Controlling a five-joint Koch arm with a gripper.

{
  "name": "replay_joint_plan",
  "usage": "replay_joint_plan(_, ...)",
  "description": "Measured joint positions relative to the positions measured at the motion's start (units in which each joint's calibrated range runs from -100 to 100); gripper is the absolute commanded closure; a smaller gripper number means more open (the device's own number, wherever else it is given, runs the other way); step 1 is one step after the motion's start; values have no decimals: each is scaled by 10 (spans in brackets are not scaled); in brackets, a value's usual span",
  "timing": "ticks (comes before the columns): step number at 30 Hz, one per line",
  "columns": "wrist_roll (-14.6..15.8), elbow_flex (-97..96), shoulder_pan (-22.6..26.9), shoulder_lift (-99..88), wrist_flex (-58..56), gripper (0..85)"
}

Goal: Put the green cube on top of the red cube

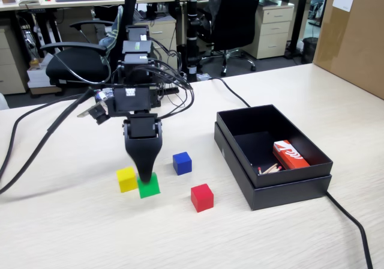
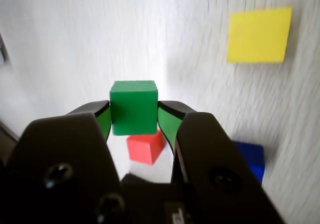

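My claw (image 2: 134, 115) is clamped on the green cube (image 2: 134, 107): in the wrist view its green-lined fingers (image 2: 104, 121) press against the cube's two sides. The cube is a small solid block with plain matte faces and crisp edges. In the fixed view it (image 1: 149, 186) sits under the tip of my black claw (image 1: 144, 178), low over the pale wood-grain table (image 1: 90, 233), though I cannot tell whether it touches the surface. The yellow cube (image 1: 126, 179) is just beside it on the left, the blue cube (image 1: 182, 163) a little farther back and to the right. The red cube (image 1: 202, 197), same size and finish, stands near, to the right of the green one and apart from it. Further right is a black rectangular box (image 1: 240, 152) with straight thin walls, resting in what looks like its own lid. Inside it, towards the near right corner, lie a red-and-white packet (image 1: 290, 154) and a few thin sticks (image 1: 269, 169).
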Motion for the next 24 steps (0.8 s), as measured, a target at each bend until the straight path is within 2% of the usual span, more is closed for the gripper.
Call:
replay_joint_plan(5,25,-43,24,-75,0,846)
replay_joint_plan(6,39,-54,38,-98,0,846)
replay_joint_plan(10,52,-58,55,-102,0,846)
replay_joint_plan(24,61,-53,64,-62,1,846)
